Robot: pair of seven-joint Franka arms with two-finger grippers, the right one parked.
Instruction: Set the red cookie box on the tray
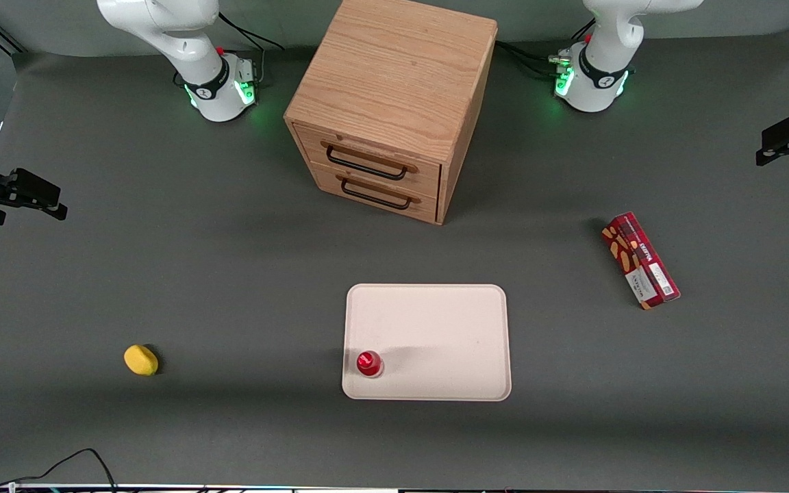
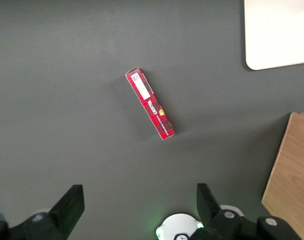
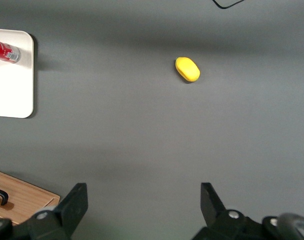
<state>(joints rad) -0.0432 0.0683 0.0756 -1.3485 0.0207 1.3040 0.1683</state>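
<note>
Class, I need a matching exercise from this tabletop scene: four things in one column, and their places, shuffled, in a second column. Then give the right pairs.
Things:
1. red cookie box
2. red-capped bottle
3. yellow object
4. gripper

Places:
A. standing on the tray
B. on the mat toward the parked arm's end
C. open, held above the table over the box
D. lying on its long narrow side on the mat toward the working arm's end

Pairs: 1-D, 2-A, 3-B, 4-C

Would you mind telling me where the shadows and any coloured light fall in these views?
Front view: the red-capped bottle throws a soft shadow across the tray; green light glows at both arm bases. Left wrist view: even light, a faint shadow beside the red cookie box, with the open gripper high above it.
</note>
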